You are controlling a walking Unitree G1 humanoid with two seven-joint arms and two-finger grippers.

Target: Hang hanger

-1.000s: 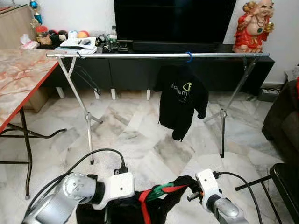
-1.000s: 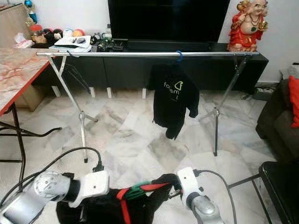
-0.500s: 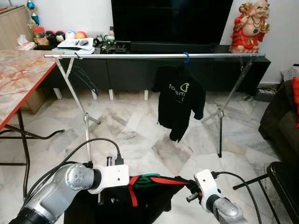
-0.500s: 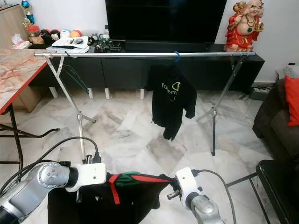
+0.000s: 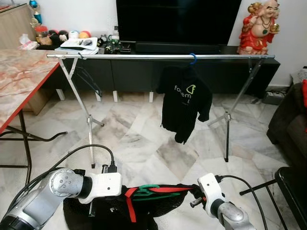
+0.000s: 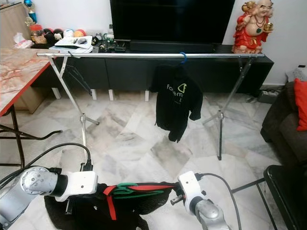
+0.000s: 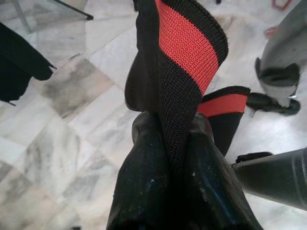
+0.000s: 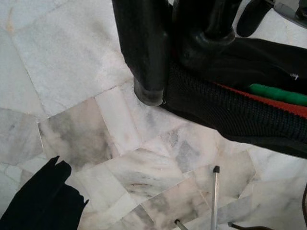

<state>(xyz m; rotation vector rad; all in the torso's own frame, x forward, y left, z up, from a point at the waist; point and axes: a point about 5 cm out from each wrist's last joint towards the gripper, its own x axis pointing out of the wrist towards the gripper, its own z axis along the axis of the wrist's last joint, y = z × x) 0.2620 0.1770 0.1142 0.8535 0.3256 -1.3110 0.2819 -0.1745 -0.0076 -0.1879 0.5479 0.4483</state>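
We're holding a black garment with red trim (image 5: 144, 203) on a green plastic hanger (image 5: 146, 192), stretched low betw. both arms — long axis running left-right, roughly parallel to the long silver clothes rail (image 5: 144, 56). Left gripper (image 7: 168, 143) is clamped on the trim; right gripper (image 8: 165, 91) is pinching the other end. Rail is lying well ahead and above — free span sits left of the hung black T-shirt (image 5: 184, 103), so left arm looks nearer.

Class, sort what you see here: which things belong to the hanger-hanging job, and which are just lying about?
Belongs to the job:
- green hanger inside the black garment
- left gripper, pinching the garment's red-striped edge
- right gripper, gripping the garment's other end
- metal rail

Just lying about:
- black shirt already hung on a blue hanger
- television
- red statue
- marble table
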